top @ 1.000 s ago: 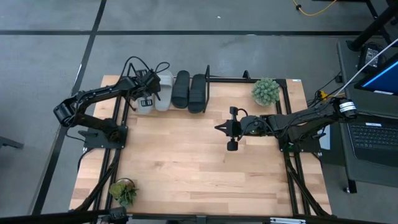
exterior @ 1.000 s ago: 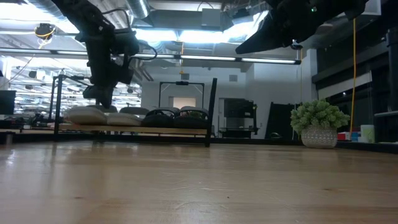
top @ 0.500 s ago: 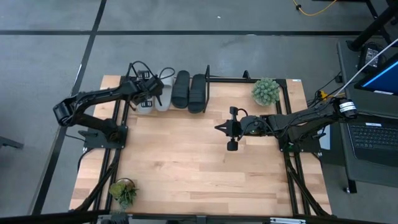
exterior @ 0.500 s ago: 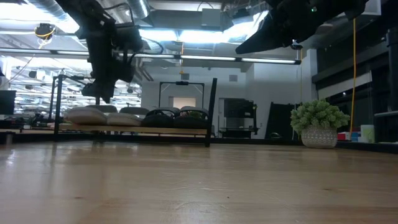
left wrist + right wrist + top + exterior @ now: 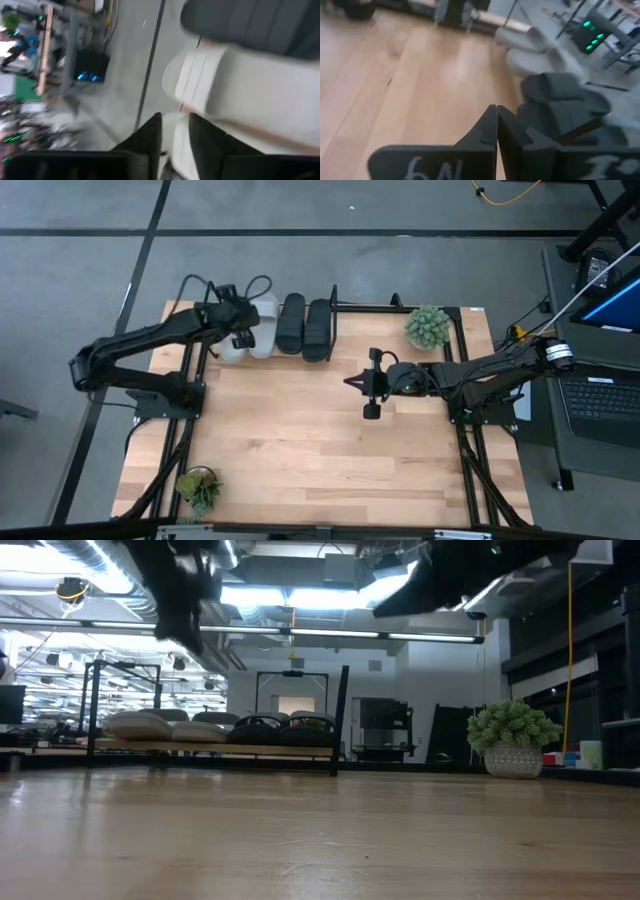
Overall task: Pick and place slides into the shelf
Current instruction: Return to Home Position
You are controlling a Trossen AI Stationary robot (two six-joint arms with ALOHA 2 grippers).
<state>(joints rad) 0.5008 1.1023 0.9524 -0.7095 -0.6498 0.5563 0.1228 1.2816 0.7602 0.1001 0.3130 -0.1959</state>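
Four slides lie side by side, soles down, on the shelf [image 5: 333,308] at the table's far edge. The two pale grey slides [image 5: 262,330] are on the left and the two black slides [image 5: 305,327] on the right. In the low view they rest in a row [image 5: 200,728] on the shelf's board [image 5: 220,748]. My left gripper [image 5: 240,332] hovers above the pale grey pair, high over it in the low view [image 5: 185,615]. Its fingers stand slightly apart [image 5: 175,125] and hold nothing. My right gripper [image 5: 350,384] is shut and empty [image 5: 496,112], above the table's middle.
A potted plant [image 5: 428,327] stands at the far right corner, right of the shelf, and another [image 5: 198,485] sits near the near left corner. Bare wooden tabletop [image 5: 300,440] spreads between the arms. A laptop [image 5: 600,395] sits beyond the right edge.
My left gripper has risen from just above the pale grey slides to well over the shelf, drifting slightly toward the far edge. The slides have stayed in place on the shelf.
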